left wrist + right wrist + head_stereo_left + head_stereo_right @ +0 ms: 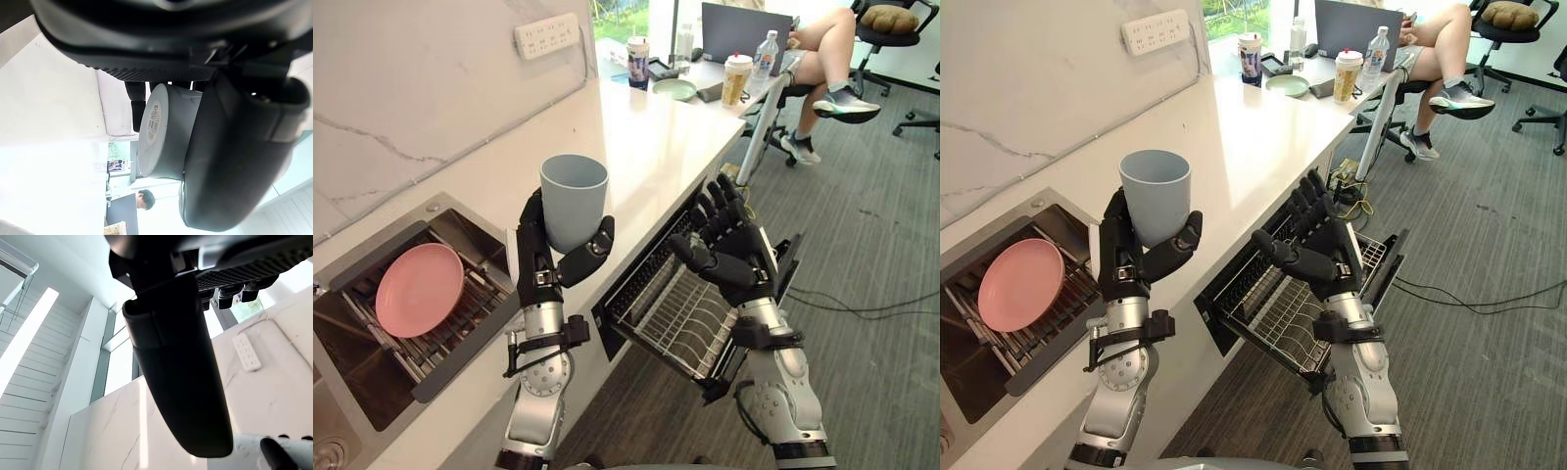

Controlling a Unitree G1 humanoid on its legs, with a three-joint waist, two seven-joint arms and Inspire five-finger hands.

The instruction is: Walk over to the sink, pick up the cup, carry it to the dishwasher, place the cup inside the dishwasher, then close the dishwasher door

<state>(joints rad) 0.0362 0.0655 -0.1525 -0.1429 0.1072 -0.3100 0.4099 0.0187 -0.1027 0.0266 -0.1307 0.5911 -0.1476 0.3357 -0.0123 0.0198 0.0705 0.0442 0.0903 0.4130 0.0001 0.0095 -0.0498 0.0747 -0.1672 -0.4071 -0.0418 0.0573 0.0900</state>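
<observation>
1. my left hand (546, 259) — fingers and thumb wrapped round the blue-grey cup (574, 196), held upright over the counter edge, between sink (357, 387) and dishwasher (677, 311).
2. my right hand (729, 245) — fingers spread, empty, above the open dishwasher.
3. progress: pickup done; placing the cup inside and closing the door remain.

White marble wall (411, 88), white countertop (636, 137), grey carpet floor (871, 245), bright window (622, 18)
</observation>
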